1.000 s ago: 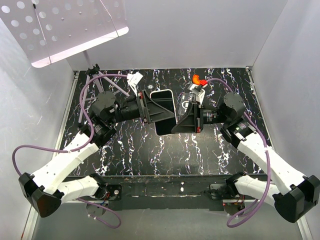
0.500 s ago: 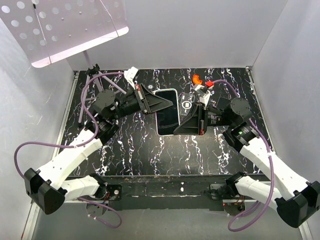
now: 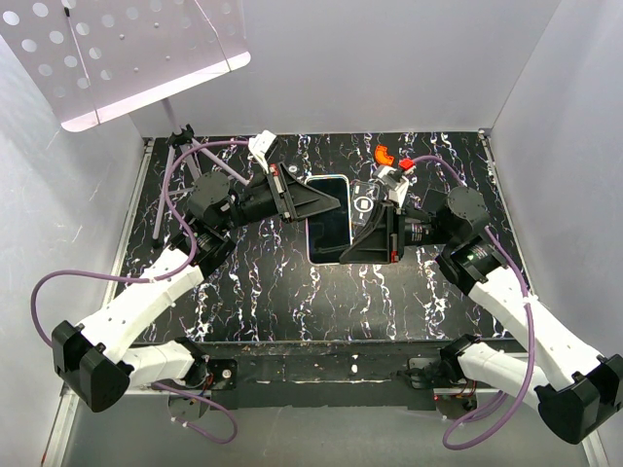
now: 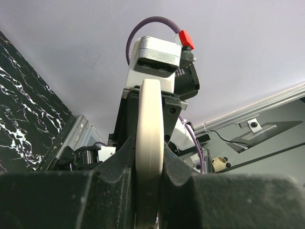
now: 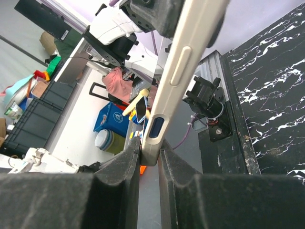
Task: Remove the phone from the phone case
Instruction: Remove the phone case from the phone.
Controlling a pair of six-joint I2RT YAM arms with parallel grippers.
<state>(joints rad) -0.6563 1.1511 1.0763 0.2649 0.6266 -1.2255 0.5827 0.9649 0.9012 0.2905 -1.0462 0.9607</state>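
From where I stand, both arms meet over the middle of the desk [image 3: 263,282]. The phone [image 3: 328,222] is held between them, screen up and lifted off the surface, as far as I can judge. The left claw [image 3: 334,202] is clamped on one end, and its wrist view shows the pale rim pinched tight between both fingers. The right claw [image 3: 347,255] is closed on the opposite corner, with the side buttons running up and away from its fingers [image 5: 114,191]. Just behind the right claw, beside its wrist, lies something clear with a white ring, which I take for the phone case [image 3: 364,202]. Whether it touches the phone I cannot tell. If so, the phone looks free already, and the step in hand is setting it down safely. One claw should carry the weight while the other lets go first, and the phone should land flat, apart from the case
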